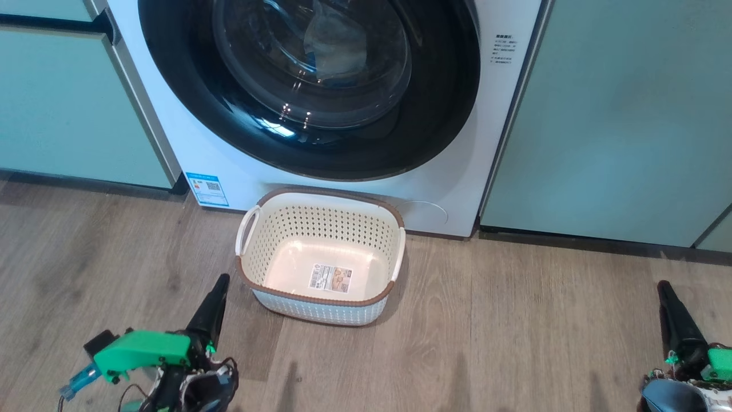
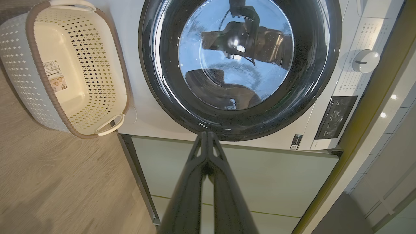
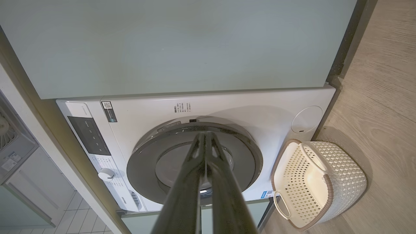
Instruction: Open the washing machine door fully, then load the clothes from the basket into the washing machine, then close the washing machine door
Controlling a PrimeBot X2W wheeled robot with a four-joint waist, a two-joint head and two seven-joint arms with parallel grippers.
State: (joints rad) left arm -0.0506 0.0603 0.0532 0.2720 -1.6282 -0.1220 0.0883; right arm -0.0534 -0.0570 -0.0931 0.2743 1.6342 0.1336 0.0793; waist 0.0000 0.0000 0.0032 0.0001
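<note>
The washing machine [image 1: 229,154] stands white between cabinets, and its round glossy black washing machine door [image 1: 309,86] stands out from the front, partly open. Behind the glass bowl is a pale shape; I cannot tell whether it is the clothes. The cream basket [image 1: 314,312] sits on the floor just before the machine, holding nothing but its bottom label. My left gripper [image 1: 222,280] is shut, low on the floor side left of the basket. My right gripper [image 1: 663,284] is shut, far right. The left gripper [image 2: 207,133] points at the door [image 2: 240,65], the right gripper [image 3: 205,133] at the door [image 3: 146,162].
Pale-green cabinet fronts flank the machine at the left [image 1: 57,103] and the right [image 1: 606,114]. Wooden floor [image 1: 514,343] spreads between the basket and my grippers. The machine's white dial [image 2: 365,60] and dark panel sit above the door.
</note>
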